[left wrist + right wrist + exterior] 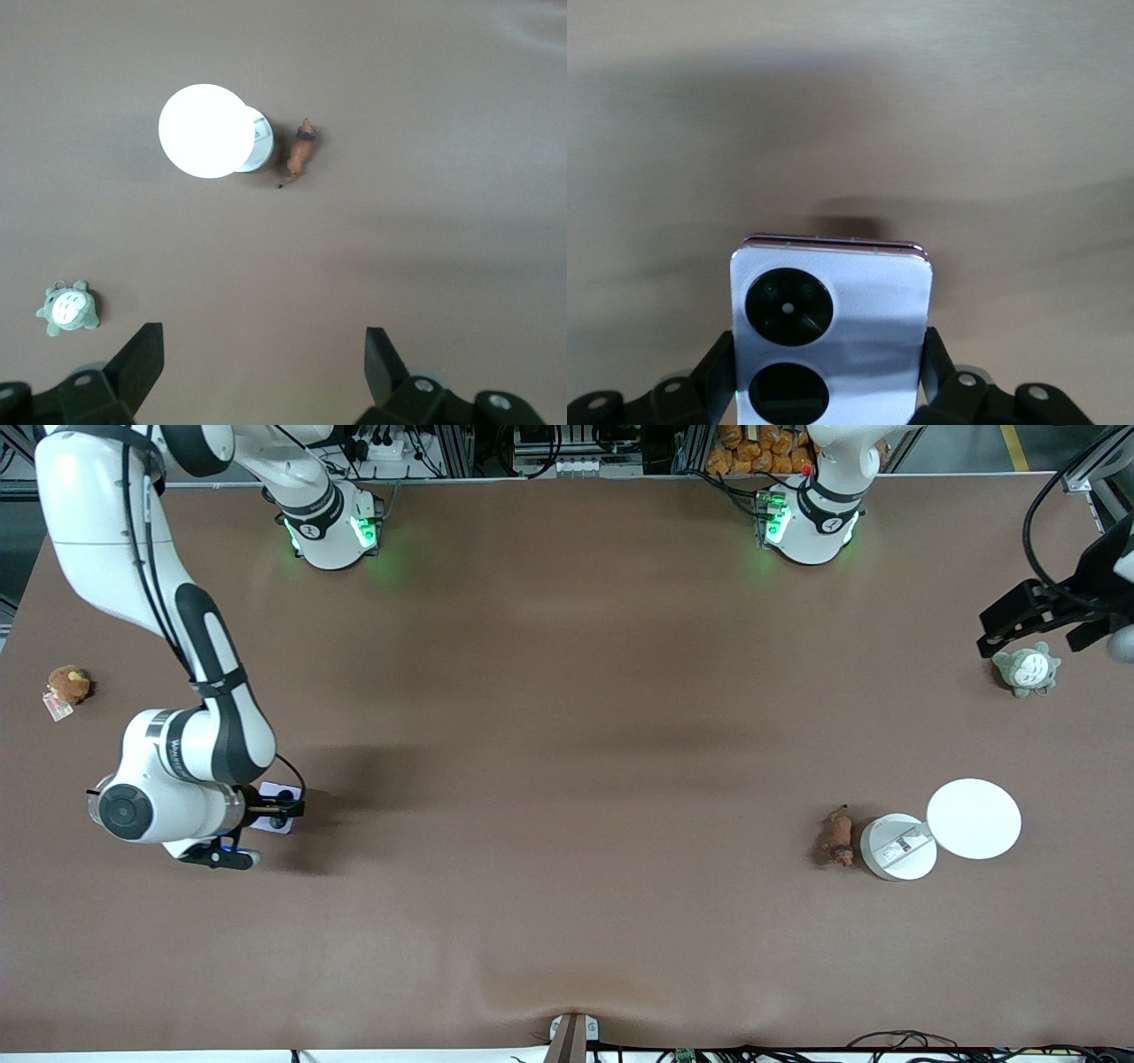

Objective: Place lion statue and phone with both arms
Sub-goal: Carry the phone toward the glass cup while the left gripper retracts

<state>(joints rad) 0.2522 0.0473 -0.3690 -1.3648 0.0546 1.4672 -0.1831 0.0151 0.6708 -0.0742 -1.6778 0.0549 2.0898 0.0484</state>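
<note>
Phone (831, 332) flat between right gripper (831, 372) fingers

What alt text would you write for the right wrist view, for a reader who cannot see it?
The right gripper holds the pale lavender phone between its two black fingers, the phone's face with two black camera circles toward the camera. Past the phone lies the bare brown table, with a dark shadow just past the phone's edge.

Even overhead light; soft arm shadows on table (567, 779); white disc (205, 130) glares; wrist views sharp.
</note>
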